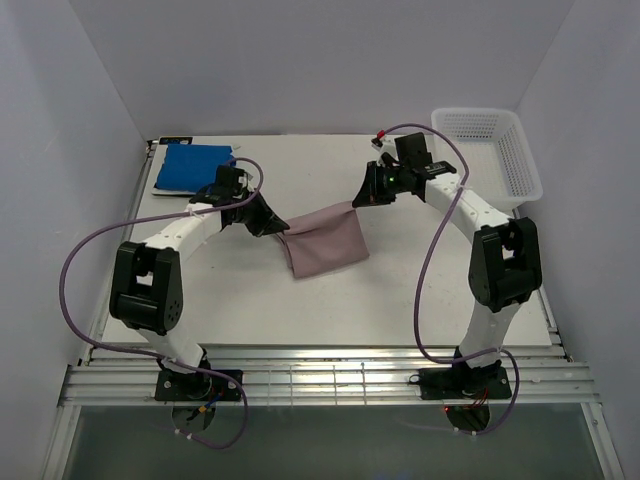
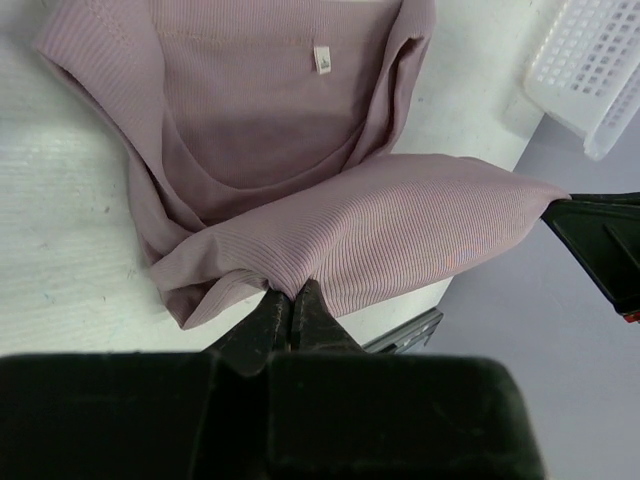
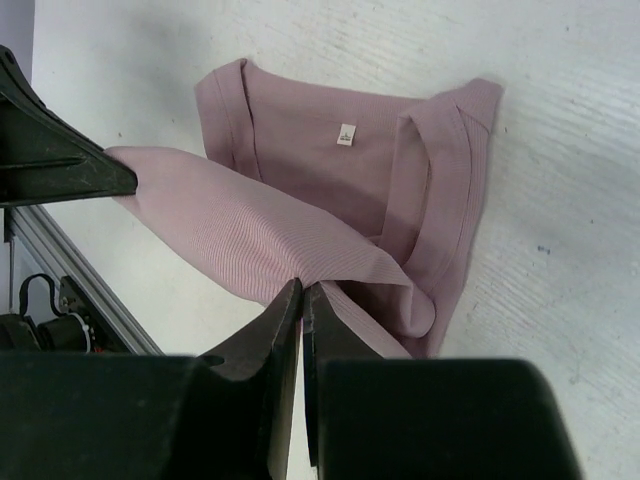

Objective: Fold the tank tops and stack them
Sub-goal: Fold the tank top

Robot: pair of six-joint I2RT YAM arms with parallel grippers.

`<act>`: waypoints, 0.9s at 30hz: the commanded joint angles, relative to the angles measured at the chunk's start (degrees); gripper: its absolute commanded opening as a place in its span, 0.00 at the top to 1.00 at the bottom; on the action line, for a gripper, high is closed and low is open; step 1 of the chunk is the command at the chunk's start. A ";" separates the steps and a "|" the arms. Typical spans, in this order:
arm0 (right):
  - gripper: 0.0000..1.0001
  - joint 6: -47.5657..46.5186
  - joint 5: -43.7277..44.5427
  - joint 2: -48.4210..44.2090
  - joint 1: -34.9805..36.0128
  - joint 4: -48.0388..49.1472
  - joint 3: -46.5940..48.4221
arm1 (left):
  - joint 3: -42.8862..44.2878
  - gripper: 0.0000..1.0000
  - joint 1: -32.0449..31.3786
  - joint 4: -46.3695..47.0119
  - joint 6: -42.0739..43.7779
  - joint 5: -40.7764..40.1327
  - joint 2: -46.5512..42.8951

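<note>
Pale grey walls box in a white tabletop (image 1: pixel 230 310). At centre frame in the top view lies the dusty pink-mauve ribbed cloth tank top (image 1: pixel 325 245). One edge is lifted and stretched between the left gripper (image 1: pixel 272 228) and right gripper (image 1: pixel 362 195), each pinched tight on a corner. A folded bright blue cloth tank top (image 1: pixel 192 166) sits upper left. For a clean fold, hold that edge taut and level, carry it across the labelled neckline, match the edges, and release both corners together.
</note>
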 commanded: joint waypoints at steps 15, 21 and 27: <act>0.82 -0.41 0.25 14.84 -0.57 14.28 11.60 | 9.10 0.42 4.79 3.41 4.31 -6.85 11.26; 0.38 -3.04 -0.10 13.89 -0.48 9.62 16.02 | 9.99 0.06 4.88 3.85 6.42 -5.37 9.51; 0.10 -4.01 0.34 3.96 -0.48 10.67 3.73 | 2.79 0.02 4.71 6.66 9.31 -4.04 3.18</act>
